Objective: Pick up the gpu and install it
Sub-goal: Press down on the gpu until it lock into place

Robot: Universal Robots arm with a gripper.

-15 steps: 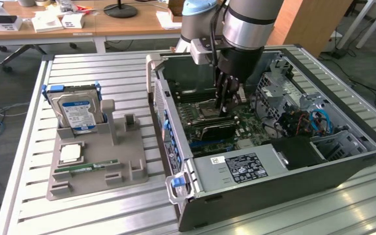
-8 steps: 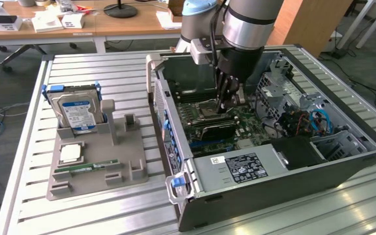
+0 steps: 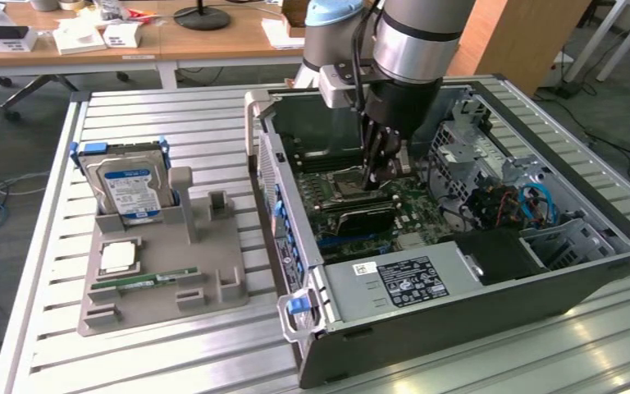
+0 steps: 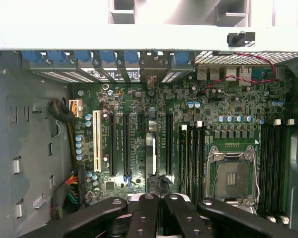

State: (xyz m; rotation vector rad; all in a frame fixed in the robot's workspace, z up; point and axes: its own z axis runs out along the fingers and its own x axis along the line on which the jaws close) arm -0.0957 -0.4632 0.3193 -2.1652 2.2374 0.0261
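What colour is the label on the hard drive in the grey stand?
Blue and white; the hard drive shows best in the exterior view.

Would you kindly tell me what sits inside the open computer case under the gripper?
The gpu stands on edge on the green motherboard, directly under the shut gripper, with an empty processor socket nearby. The card covers its slot, so seating cannot be seen.

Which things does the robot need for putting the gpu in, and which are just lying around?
For the job: the gripper, the gpu, and the computer case it sits inside.

Just lying about: the hard drive, the memory stick and the silver chip, all on the grey holder.
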